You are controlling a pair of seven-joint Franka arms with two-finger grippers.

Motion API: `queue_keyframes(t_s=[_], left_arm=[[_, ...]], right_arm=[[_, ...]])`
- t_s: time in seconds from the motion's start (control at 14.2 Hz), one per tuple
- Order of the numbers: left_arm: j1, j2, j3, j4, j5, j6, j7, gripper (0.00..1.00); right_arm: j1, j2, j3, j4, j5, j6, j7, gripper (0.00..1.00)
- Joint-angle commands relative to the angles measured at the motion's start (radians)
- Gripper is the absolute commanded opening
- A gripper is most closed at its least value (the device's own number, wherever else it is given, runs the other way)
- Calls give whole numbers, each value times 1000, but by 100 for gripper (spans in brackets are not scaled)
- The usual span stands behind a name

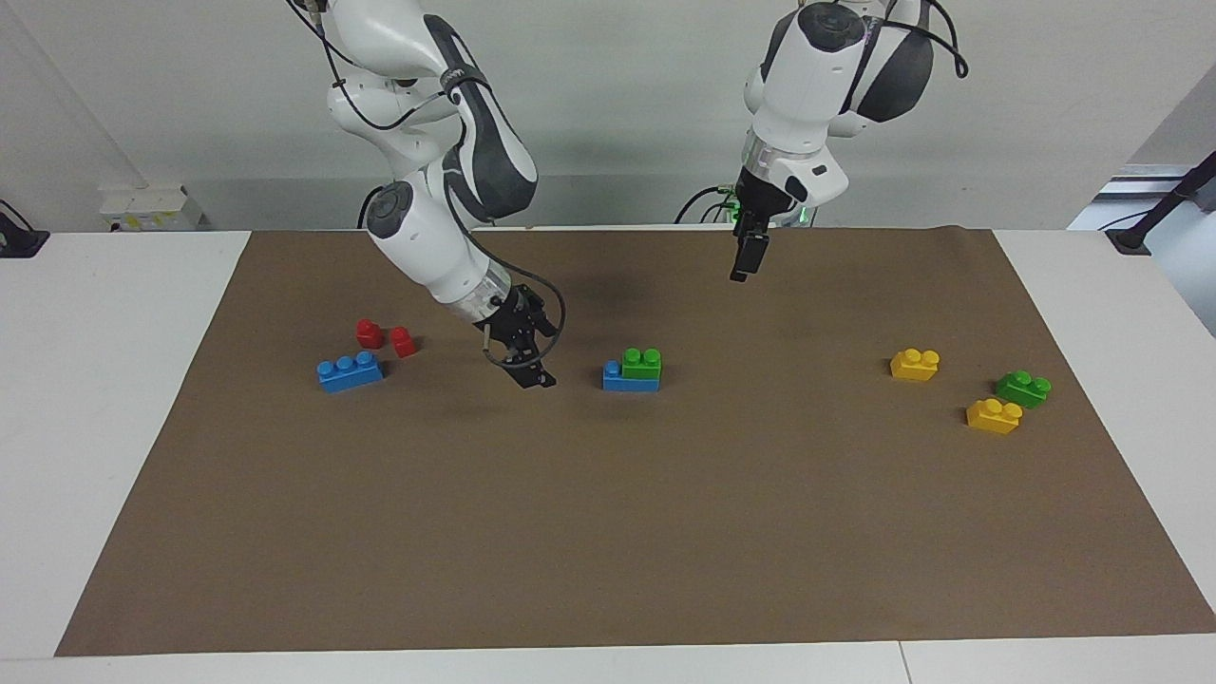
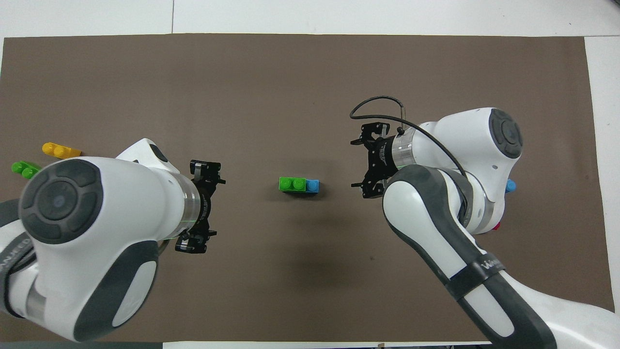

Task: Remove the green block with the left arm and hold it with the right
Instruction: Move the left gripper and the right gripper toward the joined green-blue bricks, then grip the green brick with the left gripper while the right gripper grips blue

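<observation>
Facing view: green block (image 1: 642, 365) sits mid-frame, pressed onto one end of a blue brick (image 1: 629, 378) on the brown mat (image 1: 608, 532); stack intact. Right gripper (image 1: 532, 372), left of centre, is well above the mat, to one side of the stack and apart from it; finger spacing cannot be told. Left gripper (image 1: 749, 258), upper centre, hangs high over the mat, well apart from the stack; fingers are open, holding nothing. A second green brick (image 1: 1023, 388) lies at far right among two yellow bricks.

Overhead view: green block (image 2: 292, 184) at centre, blue stud showing beside it. Right gripper (image 2: 370, 167) at right of centre, left gripper (image 2: 201, 208) at left; neither touches.

Judgement: nothing done yet. Remaining: right arm clamps the blue brick, left arm pulls the green block off.
</observation>
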Motion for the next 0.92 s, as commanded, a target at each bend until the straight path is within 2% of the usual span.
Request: queue_keyframes(t_s=[0.0, 0.21, 0.64, 0.85], left_arm=[[-60, 96, 15, -16, -8, 128, -148, 100], [-74, 174, 15, -8, -8, 224, -242, 100], [-125, 256, 15, -11, -8, 309, -316, 100], [-132, 277, 17, -19, -8, 354, -354, 100]], right_arm=[[29, 31, -2, -19, 27, 63, 13, 97], [38, 83, 0, -7, 52, 83, 10, 97], [115, 156, -2, -2, 92, 209, 10, 97], [125, 164, 0, -2, 103, 215, 10, 97]])
